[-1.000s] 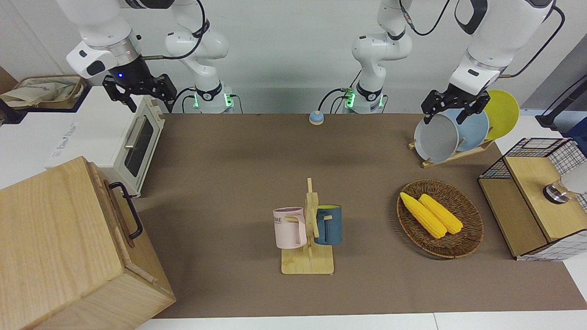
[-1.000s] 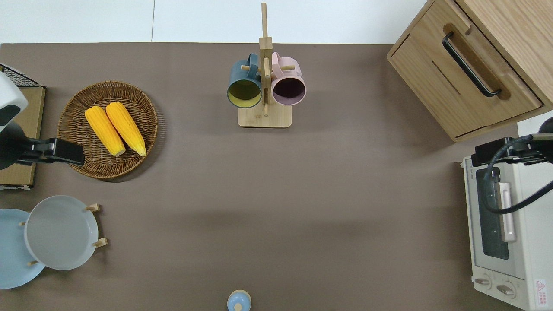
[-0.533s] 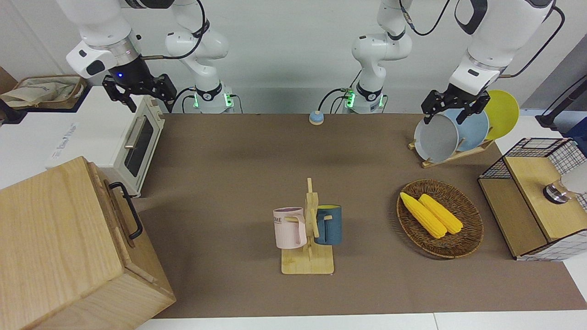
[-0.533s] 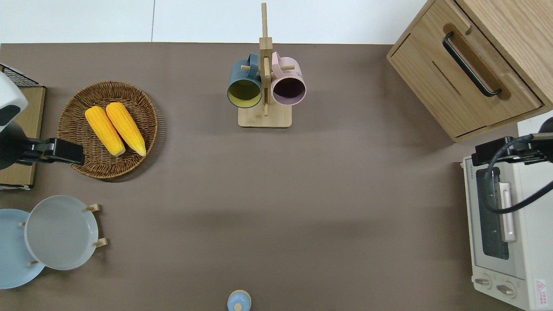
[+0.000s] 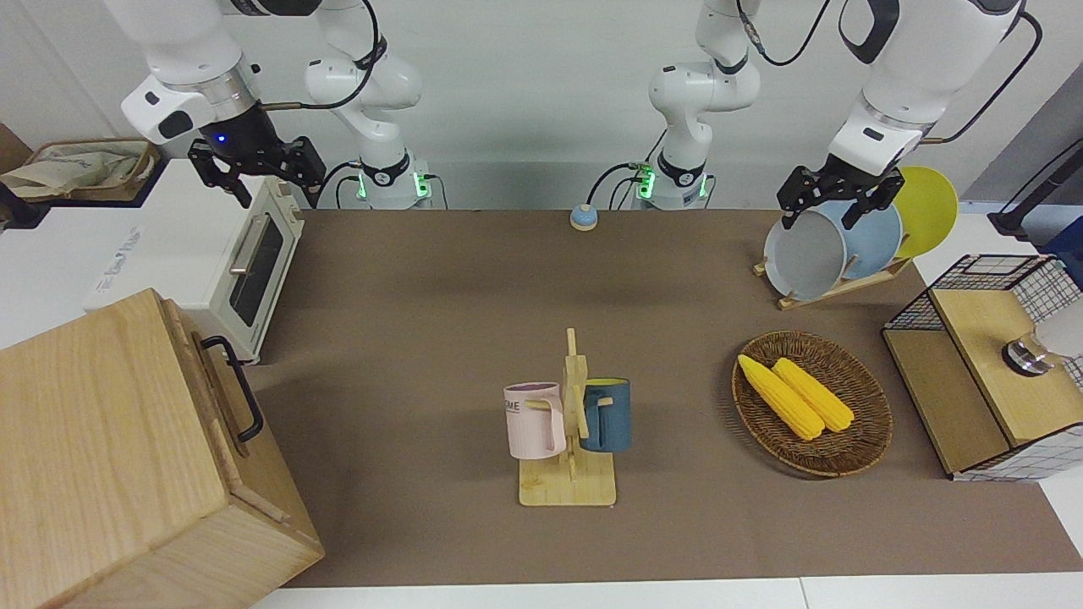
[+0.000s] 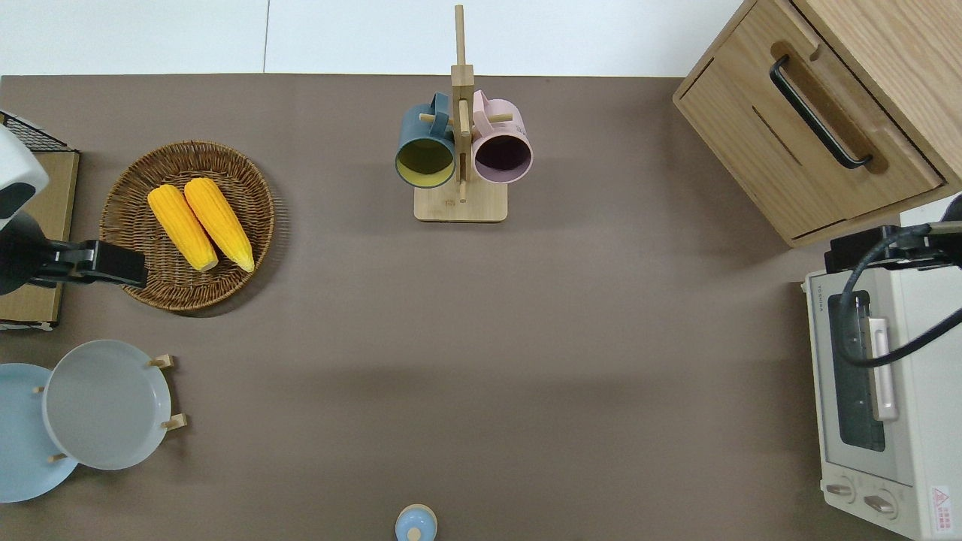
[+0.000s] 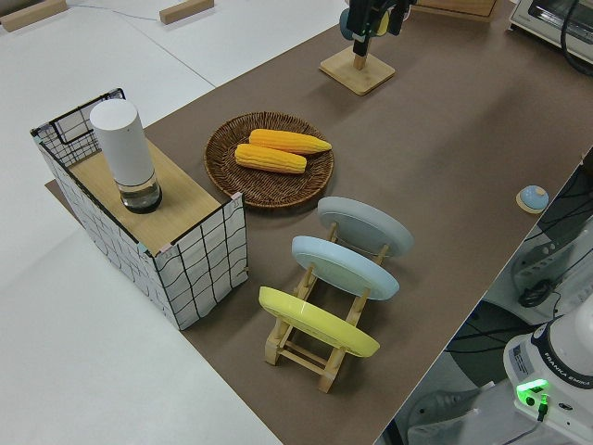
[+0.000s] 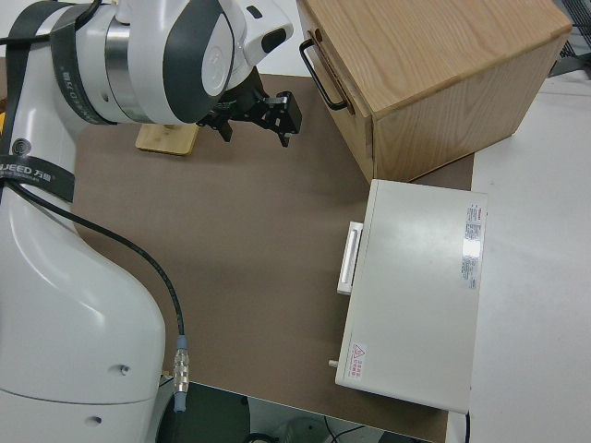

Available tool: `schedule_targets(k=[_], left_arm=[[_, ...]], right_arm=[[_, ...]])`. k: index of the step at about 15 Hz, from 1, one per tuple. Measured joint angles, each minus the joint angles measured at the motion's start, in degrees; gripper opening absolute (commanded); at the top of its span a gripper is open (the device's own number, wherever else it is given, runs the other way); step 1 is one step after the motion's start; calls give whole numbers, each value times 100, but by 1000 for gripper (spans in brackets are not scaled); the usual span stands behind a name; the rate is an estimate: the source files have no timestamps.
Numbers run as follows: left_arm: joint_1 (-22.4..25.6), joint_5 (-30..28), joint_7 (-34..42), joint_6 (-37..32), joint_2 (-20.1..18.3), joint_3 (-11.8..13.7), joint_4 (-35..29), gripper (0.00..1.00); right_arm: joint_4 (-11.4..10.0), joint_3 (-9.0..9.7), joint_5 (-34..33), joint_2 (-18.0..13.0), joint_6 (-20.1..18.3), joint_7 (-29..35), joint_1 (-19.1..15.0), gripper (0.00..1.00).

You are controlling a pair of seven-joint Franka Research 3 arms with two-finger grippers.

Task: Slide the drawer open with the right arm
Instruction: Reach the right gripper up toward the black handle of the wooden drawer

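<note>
Creeping away from the robots, the right gripper (image 6: 864, 252) is drifting in the overhead view from over the top corner of the white oven (image 6: 921, 421) toward the wooden box (image 5: 110, 457); the shift from a second ago is slight, so I am judging the approach as only just beginning. Its two fingers are standing spread apart and holding nothing. The drawer (image 6: 808, 143) is sitting shut in the box, just beside the oven and farther from the robots than it, with its black bar handle (image 6: 819, 113) untouched and well apart from the gripper. The left arm is parked, its gripper (image 5: 833, 199) also spread and empty.

Counting across the overhead view with the oven as landmark, starting at the table end well apart from it: three plates are standing in a rack (image 7: 320, 348), one wire shelf unit (image 7: 148, 222) is carrying one white canister (image 7: 125, 153), two corn cobs (image 6: 199, 225) are lying in one basket (image 6: 135, 180), two mugs (image 6: 462, 150) are hanging on one stand, one small blue knob (image 6: 415, 522) is sitting by the robots, then one box and one oven.
</note>
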Motion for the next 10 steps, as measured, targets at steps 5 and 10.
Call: schedule_targets(k=[5,10], left_arm=[[0,0,0,0,0,0,0,993],[0,0,0,0,0,0,0,993]], right_arm=[[2,49,-1157,34,135,149,589,979],[-1,92,-2728,256,281,326,1284,979]])
